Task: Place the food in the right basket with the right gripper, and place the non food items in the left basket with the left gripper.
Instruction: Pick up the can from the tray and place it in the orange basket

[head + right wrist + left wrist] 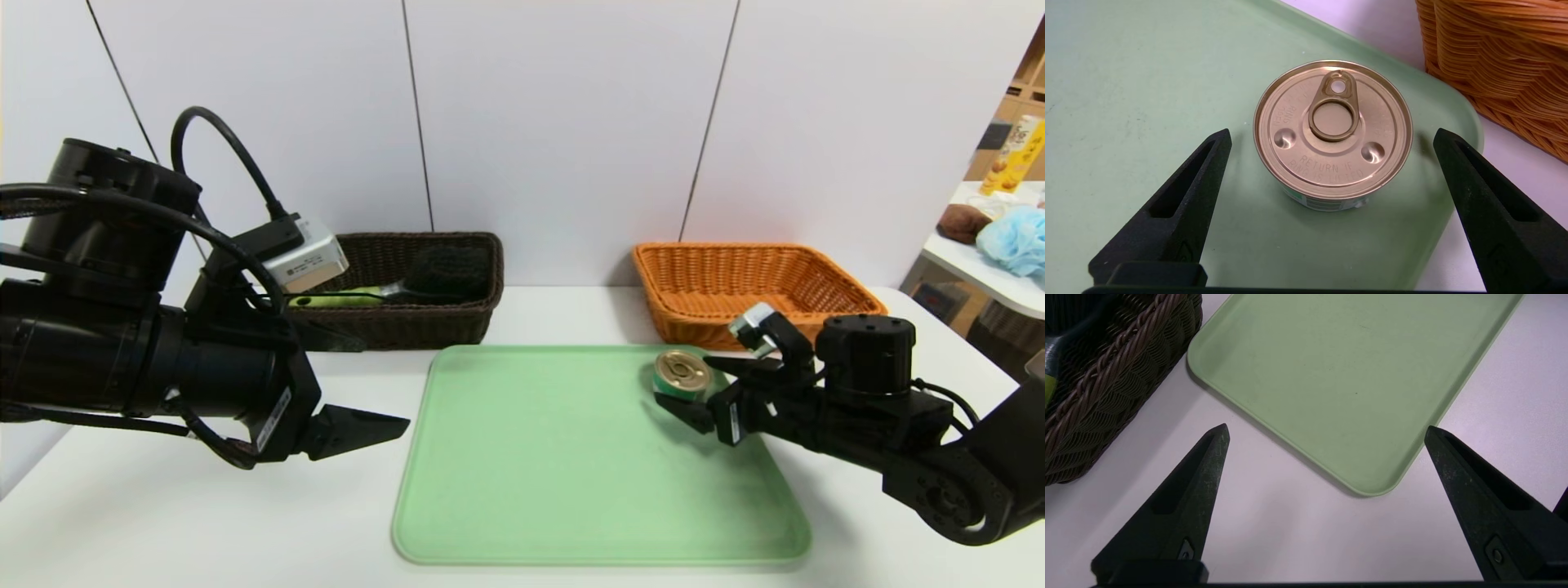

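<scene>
Right gripper (1332, 132) was at the tray's far right corner, jaws wide, one on either side of the tin can (1333, 130), open room between; can stood on the green tray (596, 465), near the orange basket (759, 282); left gripper (384, 384) hovered by the tray's left edge, jaws wide and vacant; surface (204, 523) white, pale panelled wall (555, 122) behind; can short, round, gold pull-tab lid; green-handled brush (351, 298) lay in the dark basket (424, 327).
</scene>
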### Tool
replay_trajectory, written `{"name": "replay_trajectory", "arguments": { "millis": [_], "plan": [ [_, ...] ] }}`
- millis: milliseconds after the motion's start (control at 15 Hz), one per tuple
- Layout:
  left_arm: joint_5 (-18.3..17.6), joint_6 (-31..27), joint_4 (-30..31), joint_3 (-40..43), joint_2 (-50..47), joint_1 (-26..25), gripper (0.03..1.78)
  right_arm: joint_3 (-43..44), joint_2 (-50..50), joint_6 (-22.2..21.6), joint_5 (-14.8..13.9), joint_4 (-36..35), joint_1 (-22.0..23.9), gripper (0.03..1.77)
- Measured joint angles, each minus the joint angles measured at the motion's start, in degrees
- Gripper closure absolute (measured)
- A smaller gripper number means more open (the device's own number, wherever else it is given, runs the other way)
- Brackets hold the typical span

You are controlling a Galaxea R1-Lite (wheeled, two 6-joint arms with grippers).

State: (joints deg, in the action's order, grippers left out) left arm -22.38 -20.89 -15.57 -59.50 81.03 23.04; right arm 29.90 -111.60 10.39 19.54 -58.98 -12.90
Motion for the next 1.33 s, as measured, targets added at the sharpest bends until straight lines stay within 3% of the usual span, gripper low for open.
{"name": "replay_trajectory", "arguments": {
  "millis": [1333],
  "plan": [
    [-0.1, 0.0, 0.0, 0.0, 0.0, 0.0, 0.12, 5.1, -4.6, -0.5, 0.0, 0.5, 0.0, 0.09]
  ]
}}
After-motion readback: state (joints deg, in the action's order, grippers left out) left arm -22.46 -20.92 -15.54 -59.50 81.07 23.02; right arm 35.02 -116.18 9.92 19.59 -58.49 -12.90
